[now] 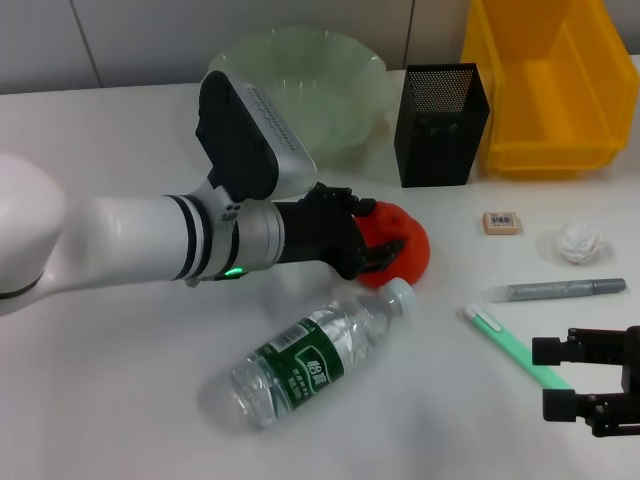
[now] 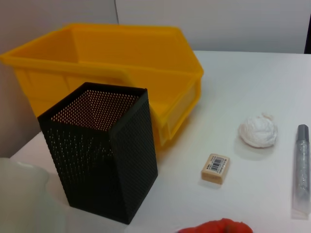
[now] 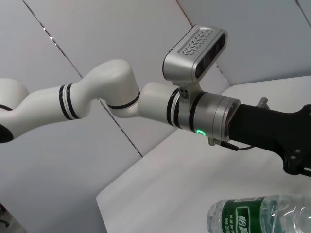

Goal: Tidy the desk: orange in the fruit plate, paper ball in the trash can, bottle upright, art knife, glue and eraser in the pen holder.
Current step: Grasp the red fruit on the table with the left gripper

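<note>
The left arm is reaching across the white table (image 1: 120, 400) from the robot's left, stretched out low and nearly flat. Its left gripper (image 1: 385, 250) is sitting right at the orange (image 1: 405, 250), with black fingers (image 1: 345, 235) wrapping around the side of the fruit. The fingers are part open around the orange, which is resting on the table in the middle, just in front of the fruit plate (image 1: 300, 70) and the pen holder (image 1: 440, 125).

The right gripper (image 1: 560, 378) is waiting high at the near right corner, with its two fingers spread apart and gripping nothing. It is sitting just beside the end of a green stick (image 1: 510, 345).

The bottle (image 1: 320, 355) is lying on its side just in front of the orange, its white cap almost touching the fruit. The trash can (image 1: 545, 80) is standing at the far right, just beside the pen holder. The eraser (image 1: 501, 222) and the paper ball (image 1: 580, 242) are lying in front of the trash can, a little apart from each other. A grey pen-like thing (image 1: 555, 290) is lying between them and the green stick.

There is lots of bare table on the near left side, under and in front of the left arm
</note>
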Action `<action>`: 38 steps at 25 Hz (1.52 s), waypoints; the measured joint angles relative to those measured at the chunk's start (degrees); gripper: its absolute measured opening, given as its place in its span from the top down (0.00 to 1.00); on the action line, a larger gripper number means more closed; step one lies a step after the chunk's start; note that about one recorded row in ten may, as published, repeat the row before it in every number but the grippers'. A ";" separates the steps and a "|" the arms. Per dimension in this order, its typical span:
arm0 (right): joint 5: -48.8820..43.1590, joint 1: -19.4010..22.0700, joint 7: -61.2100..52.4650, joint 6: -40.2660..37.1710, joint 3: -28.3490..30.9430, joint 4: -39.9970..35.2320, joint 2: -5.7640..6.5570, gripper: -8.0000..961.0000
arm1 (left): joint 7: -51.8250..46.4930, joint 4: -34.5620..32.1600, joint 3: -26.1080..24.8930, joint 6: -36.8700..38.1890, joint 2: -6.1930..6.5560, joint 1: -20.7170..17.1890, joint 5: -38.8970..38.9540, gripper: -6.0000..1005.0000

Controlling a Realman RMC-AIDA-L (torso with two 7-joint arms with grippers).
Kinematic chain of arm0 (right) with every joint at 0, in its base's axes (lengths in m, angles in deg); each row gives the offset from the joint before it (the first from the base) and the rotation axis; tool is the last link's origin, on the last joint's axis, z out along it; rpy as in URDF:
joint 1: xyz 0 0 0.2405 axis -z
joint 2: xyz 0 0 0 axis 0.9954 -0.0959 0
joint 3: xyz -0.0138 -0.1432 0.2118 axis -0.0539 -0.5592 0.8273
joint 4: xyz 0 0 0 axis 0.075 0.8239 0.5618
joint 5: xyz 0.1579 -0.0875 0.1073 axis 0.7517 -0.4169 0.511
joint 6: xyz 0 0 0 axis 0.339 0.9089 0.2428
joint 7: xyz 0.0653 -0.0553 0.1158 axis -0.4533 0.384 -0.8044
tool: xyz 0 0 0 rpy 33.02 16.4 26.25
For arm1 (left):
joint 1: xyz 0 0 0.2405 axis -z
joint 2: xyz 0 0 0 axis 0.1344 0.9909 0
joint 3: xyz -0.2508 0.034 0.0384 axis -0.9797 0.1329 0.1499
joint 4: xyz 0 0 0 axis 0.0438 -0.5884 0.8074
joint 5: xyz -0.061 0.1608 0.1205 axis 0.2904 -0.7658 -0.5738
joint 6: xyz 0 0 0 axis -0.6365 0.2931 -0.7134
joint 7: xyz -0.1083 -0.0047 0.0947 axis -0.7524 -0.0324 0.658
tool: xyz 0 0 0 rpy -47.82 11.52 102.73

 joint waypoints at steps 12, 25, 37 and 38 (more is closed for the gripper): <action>0.32 -2.33 -2.14 0.70 -3.74 0.09 -0.28 0.21 | 0.44 -4.72 -0.66 0.65 0.67 -6.80 -0.72 0.43; 0.29 -5.37 -3.03 2.28 -4.55 2.24 -0.29 0.21 | 2.46 -4.74 -5.22 3.56 0.98 -9.99 -0.93 0.45; 0.48 -4.41 -3.59 2.47 -4.55 2.29 -0.19 0.21 | 3.77 -3.87 -5.22 3.15 0.67 -9.06 -0.91 0.46; 0.49 -4.31 -3.59 2.51 -4.55 2.29 -0.17 0.21 | 3.77 -3.87 -5.22 3.12 0.65 -8.91 -0.91 0.47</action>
